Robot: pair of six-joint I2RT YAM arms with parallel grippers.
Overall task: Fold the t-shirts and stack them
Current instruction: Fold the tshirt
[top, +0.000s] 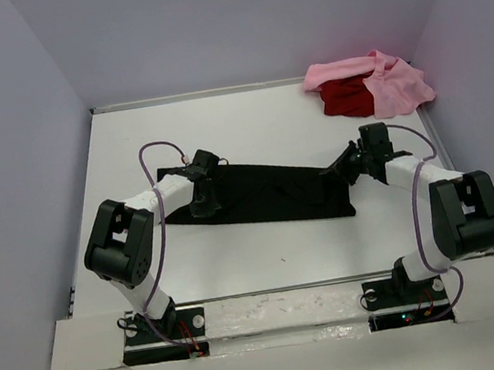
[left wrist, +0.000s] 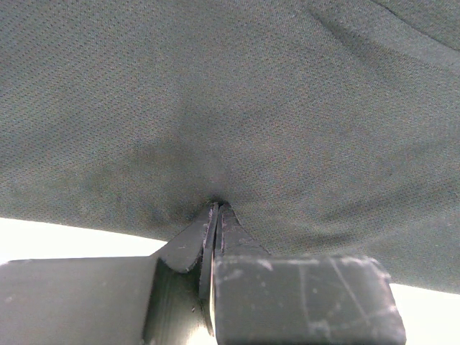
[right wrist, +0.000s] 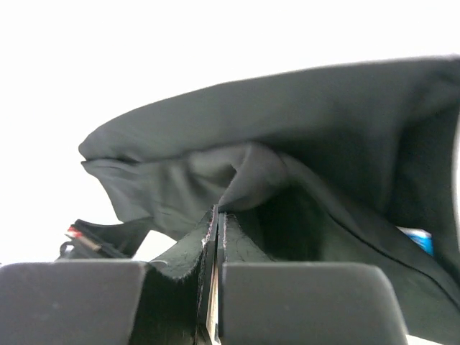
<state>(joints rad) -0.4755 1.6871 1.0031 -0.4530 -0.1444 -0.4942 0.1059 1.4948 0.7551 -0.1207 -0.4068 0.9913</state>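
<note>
I see the white table with the black shirt stretched long and low across its middle, and I'll place everything else from that shirt. Beyond its right end, well apart from it and against the back wall, the pink shirt lies in a crumpled heap. It is draped partly over the red shirt, which shows on the side of the heap nearer the black one. At the black shirt's left end my left gripper is clenched, its fingers pressed together on a pinch of the dark cloth. At the right end my right gripper is clamped on a bunched fold of the same shirt, and that edge rises off the table toward it.
</note>
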